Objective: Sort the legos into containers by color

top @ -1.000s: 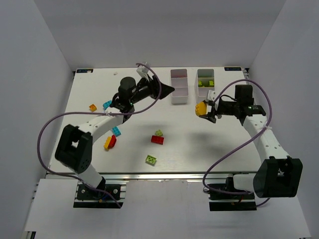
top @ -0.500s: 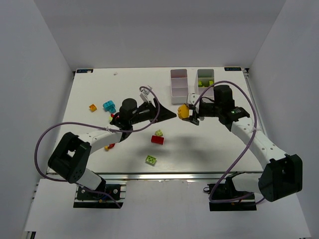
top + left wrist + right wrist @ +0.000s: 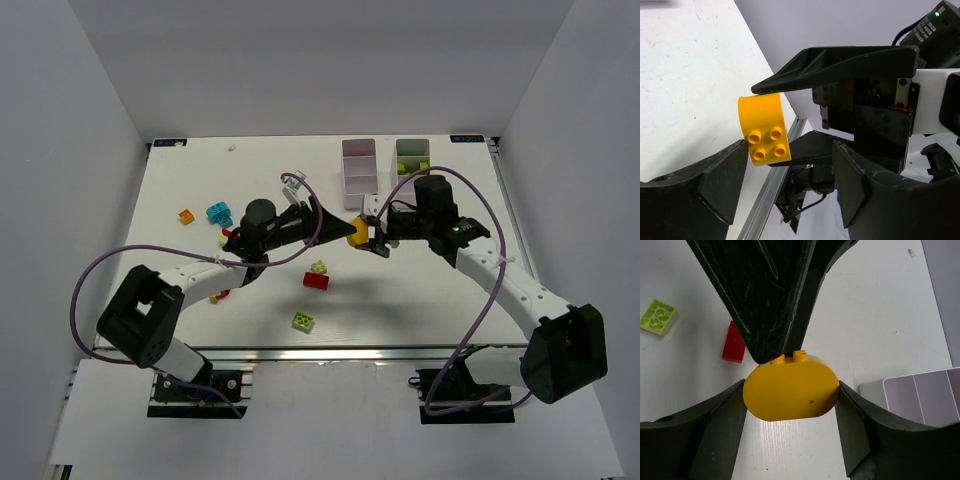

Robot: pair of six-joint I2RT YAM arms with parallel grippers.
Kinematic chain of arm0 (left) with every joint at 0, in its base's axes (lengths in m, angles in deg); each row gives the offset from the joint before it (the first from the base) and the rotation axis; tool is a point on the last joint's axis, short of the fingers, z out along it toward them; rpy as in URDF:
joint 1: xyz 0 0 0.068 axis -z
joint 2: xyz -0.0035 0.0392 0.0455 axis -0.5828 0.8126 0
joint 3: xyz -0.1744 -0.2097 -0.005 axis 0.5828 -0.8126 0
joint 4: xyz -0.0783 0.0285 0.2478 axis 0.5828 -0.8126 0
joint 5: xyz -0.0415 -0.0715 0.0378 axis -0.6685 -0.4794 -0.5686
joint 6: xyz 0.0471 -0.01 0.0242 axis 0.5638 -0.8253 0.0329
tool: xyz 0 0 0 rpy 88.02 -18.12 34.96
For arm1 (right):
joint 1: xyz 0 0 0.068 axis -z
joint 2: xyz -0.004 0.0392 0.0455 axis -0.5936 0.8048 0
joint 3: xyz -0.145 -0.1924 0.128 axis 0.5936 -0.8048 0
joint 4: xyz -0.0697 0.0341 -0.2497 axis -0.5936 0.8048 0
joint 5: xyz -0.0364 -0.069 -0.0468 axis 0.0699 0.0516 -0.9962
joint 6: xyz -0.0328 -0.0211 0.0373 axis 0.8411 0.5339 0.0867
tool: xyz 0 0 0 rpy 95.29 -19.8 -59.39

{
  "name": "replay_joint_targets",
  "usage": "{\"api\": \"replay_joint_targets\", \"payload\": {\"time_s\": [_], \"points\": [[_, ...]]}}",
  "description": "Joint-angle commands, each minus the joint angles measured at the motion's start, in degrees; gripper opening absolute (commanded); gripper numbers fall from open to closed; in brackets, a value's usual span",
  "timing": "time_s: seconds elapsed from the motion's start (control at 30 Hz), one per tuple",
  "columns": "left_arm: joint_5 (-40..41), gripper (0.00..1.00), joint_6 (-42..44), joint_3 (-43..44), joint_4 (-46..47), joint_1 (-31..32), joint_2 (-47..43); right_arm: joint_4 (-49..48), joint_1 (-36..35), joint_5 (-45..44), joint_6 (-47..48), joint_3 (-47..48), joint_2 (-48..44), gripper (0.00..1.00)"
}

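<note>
My right gripper [image 3: 362, 233] is shut on a rounded yellow lego [image 3: 356, 232] and holds it above the middle of the table. In the right wrist view the brick [image 3: 790, 390] fills the gap between my right gripper's [image 3: 791, 405] two fingers. My left gripper [image 3: 345, 228] meets it tip to tip. In the left wrist view that gripper [image 3: 790, 150] stands open, the yellow brick [image 3: 764, 129] sits just past its left fingertip, and the right gripper's fingers [image 3: 840, 60] clamp the brick. Two white containers [image 3: 360, 199] [image 3: 399, 150] stand at the back. The right one holds lime bricks [image 3: 410, 166].
Loose legos lie on the table: red [image 3: 317, 281], lime [image 3: 319, 267], lime [image 3: 302, 321], cyan [image 3: 218, 213], orange [image 3: 186, 216], and red and yellow pieces [image 3: 218, 294] under the left arm. The right arm covers the near end of the right container.
My right gripper has carried the yellow brick left, away from the containers, to the left gripper's tip. The left gripper swung from the left container to the table's middle.
</note>
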Motion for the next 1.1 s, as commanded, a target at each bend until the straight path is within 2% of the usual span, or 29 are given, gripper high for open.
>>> {"api": "replay_joint_targets", "payload": {"time_s": [0.0,0.2,0.93,1.07], "points": [[1.2,0.76,-0.1,1.9,0.8,0.6,0.0,-2.3,-0.7,0.2,-1.0,0.2,-0.7,0.04],[1.3,0.65,0.1,3.9,-0.7,1.1,1.8,-3.0,-1.5,0.2,-1.8,0.4,-0.5,0.06],[3.5,0.62,3.9,6.3,-5.9,1.4,3.3,-2.5,-2.5,-0.4,-1.3,-0.3,-2.5,0.06],[2.8,0.57,3.3,6.3,-5.2,1.4,3.5,-2.4,-2.5,-0.1,-1.2,-0.5,-2.5,0.06]]}}
